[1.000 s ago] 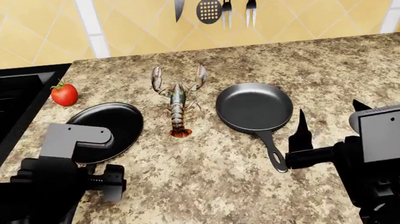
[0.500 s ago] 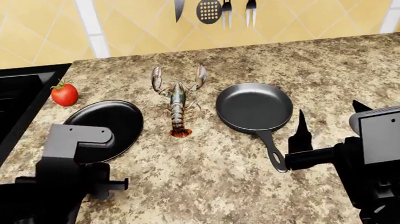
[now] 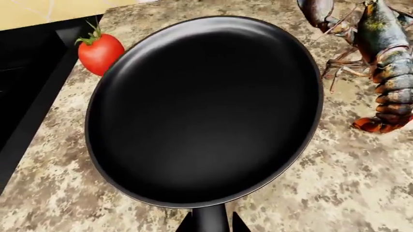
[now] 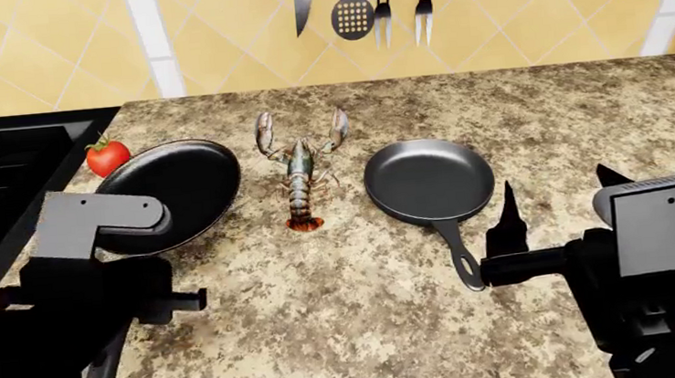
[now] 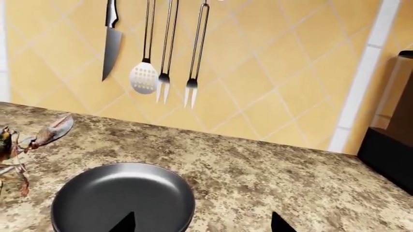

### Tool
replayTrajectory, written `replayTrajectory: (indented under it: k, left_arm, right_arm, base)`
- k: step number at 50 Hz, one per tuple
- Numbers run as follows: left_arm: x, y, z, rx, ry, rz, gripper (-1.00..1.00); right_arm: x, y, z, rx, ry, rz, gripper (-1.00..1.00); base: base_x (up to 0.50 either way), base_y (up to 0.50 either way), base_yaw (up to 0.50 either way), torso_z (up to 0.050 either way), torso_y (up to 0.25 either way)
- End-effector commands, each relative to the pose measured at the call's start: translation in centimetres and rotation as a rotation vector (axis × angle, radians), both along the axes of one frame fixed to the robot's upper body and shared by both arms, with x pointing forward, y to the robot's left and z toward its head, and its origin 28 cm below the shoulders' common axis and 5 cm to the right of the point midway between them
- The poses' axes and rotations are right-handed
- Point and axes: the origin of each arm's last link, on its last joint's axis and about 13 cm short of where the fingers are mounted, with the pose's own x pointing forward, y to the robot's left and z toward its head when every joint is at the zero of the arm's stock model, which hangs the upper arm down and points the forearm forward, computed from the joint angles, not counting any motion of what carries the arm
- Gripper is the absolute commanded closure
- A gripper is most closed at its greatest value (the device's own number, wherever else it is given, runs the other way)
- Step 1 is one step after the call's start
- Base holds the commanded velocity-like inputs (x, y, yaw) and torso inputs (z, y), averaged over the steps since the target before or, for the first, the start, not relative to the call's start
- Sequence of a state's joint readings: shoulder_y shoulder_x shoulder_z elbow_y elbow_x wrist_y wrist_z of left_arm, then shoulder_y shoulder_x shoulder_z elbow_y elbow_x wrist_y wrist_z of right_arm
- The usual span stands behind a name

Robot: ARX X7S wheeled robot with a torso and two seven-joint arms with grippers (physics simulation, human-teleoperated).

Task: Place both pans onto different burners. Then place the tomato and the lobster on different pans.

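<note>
**Matte pan gripped by its handle, lifted tilted; carry to stove pending**

The left gripper (image 3: 208, 225) was recorded closed on the handle of the matte black pan (image 4: 175, 192); in the left wrist view the fingertips were seen pinched on either side of the handle where it meets the bowl. In the head view the pan appeared tilted, its far rim raised and overlapping the tomato (image 4: 106, 157), which lay near the stove (image 4: 0, 177) edge on the counter (image 4: 361, 306). Whether pan and tomato touched could not be told. The lobster (image 4: 300, 167) lay just beside the pan, toward the middle of the counter, apart from it.

The right gripper (image 5: 200, 223) was noted spread wide and empty, hovering over the handle end of the grey pan (image 4: 430, 181), which sat flat on the counter.

Judged step: carrying the matte pan to a burner. The burners themselves were barely visible at the head view's edge. For a clean carry, the pan should be raised clear of the tomato before any sideways move, so the tomato is not knocked. A handle grip close to the bowl still leaves the bowl out to one side, so slip or droop is a risk; a slow, level move is advised. A far burner should be chosen, so that a near one is left for the second pan.
</note>
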State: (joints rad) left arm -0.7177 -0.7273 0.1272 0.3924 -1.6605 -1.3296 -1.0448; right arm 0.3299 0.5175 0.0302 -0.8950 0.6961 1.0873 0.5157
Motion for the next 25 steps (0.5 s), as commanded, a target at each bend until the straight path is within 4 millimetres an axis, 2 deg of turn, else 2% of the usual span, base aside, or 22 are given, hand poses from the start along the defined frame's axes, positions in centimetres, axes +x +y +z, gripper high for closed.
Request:
replayTrajectory:
  k: [1,10,12,19,25]
  left_arm:
    - [-1.4,0.2,3.0,0.0,-0.173,0.026,1.0]
    - [-2.2,0.2,2.7,0.002,-0.192,0.001,1.0]
    - [-2.3,0.3,3.3,0.003,-0.195,-0.001,1.0]
    - [-2.3,0.4,3.0,0.0,-0.199,0.0,1.0]
    - [-2.4,0.6,2.7,-0.003,-0.2,0.007,1.0]
  right_arm:
    - [-0.6,0.3,1.4,0.045,0.058,0.037,-1.0]
    - [0.4,0.7,4.2,-0.015,0.236,0.02,-1.0]
    - [0.7,1.0,4.5,-0.028,0.265,0.035,-1.0]
    - [2.0,1.7,5.6,-0.071,0.297,0.054,-1.0]
    - [3.0,2.5,5.5,-0.102,0.329,0.079,-1.0]
  base:
    - [0.0,0.0,0.0,0.0,0.0]
    - [0.0,0.0,0.0,0.0,0.002]
    - [0.0,0.0,0.0,0.0,0.005]
    - [0.0,0.0,0.0,0.0,0.001]
    - [0.0,0.0,0.0,0.003,0.002]
